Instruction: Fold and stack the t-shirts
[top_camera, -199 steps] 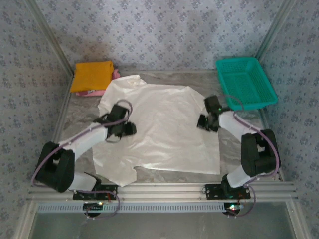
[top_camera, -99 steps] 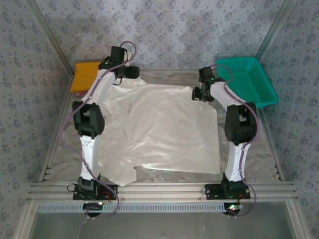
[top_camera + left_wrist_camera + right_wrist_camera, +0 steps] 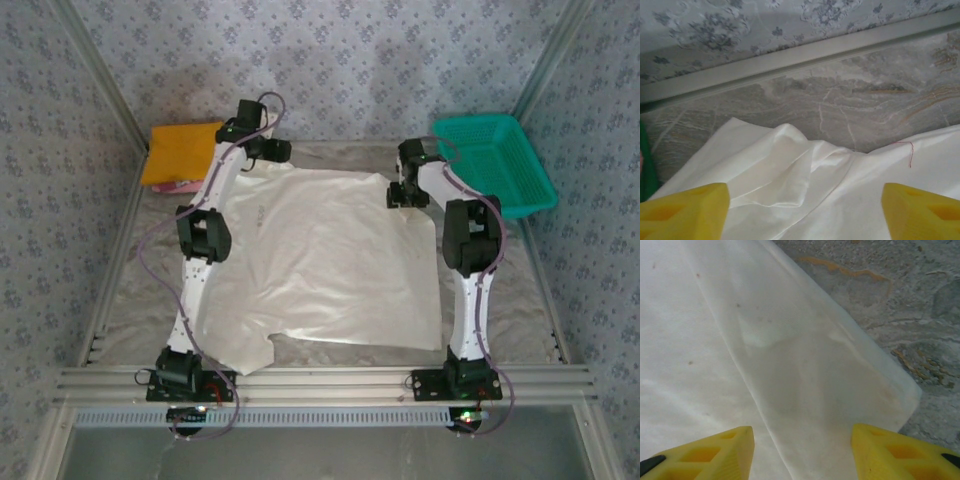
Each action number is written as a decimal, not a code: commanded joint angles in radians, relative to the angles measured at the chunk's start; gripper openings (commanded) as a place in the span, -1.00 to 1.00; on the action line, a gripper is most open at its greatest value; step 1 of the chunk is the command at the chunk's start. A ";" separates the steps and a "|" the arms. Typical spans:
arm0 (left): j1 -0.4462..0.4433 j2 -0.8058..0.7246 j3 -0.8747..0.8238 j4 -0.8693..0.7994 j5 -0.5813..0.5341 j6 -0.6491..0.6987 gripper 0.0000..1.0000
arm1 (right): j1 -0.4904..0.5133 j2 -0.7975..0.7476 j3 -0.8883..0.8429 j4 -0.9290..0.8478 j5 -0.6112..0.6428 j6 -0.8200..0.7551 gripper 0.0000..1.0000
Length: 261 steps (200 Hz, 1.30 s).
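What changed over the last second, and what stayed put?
Both arms stretched from mid-shirt to the far edge of the white t-shirt; left gripper and right gripper opened and hold nothing. The t-shirt's near hem, the orange shirt and the basket stayed put.

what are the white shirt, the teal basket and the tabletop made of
White t-shirt: thin cloth with a slight sheen and soft creases; probably cotton or a blend.
Teal basket: moulded plastic, judging by its open mesh walls.
Tabletop: grey marble-look surface, veined and matte; real stone or a print, cannot tell.
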<state>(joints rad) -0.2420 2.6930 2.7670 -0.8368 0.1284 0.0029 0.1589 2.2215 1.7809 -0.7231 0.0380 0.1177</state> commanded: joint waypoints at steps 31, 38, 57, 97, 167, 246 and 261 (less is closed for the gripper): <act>0.008 0.044 -0.023 0.068 0.041 0.000 0.75 | -0.007 0.030 0.018 -0.037 0.041 -0.018 -0.47; 0.012 0.049 -0.024 0.070 0.036 -0.004 0.73 | -0.006 0.024 0.023 -0.036 0.057 -0.018 -0.53; 0.020 0.057 -0.024 0.072 0.031 -0.015 0.73 | -0.005 0.008 0.071 -0.064 0.092 -0.028 -0.88; 0.026 0.059 -0.030 0.056 -0.010 -0.006 0.73 | -0.008 0.036 0.254 -0.153 0.154 -0.076 -1.00; 0.086 -0.043 -0.030 0.052 -0.064 -0.030 0.72 | -0.068 0.258 0.638 -0.167 0.301 -0.128 -1.00; 0.200 -0.696 -0.780 0.438 0.031 -0.150 0.87 | -0.059 0.213 0.864 -0.202 0.231 -0.147 0.39; 0.220 -0.923 -1.120 0.590 -0.001 -0.212 0.89 | -0.034 0.088 0.753 -0.196 0.191 -0.115 0.40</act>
<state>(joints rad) -0.0479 2.0678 2.0117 -0.5446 0.1230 -0.1017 0.0952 2.4947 2.6129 -0.8902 0.2932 -0.0193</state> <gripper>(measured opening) 0.940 0.695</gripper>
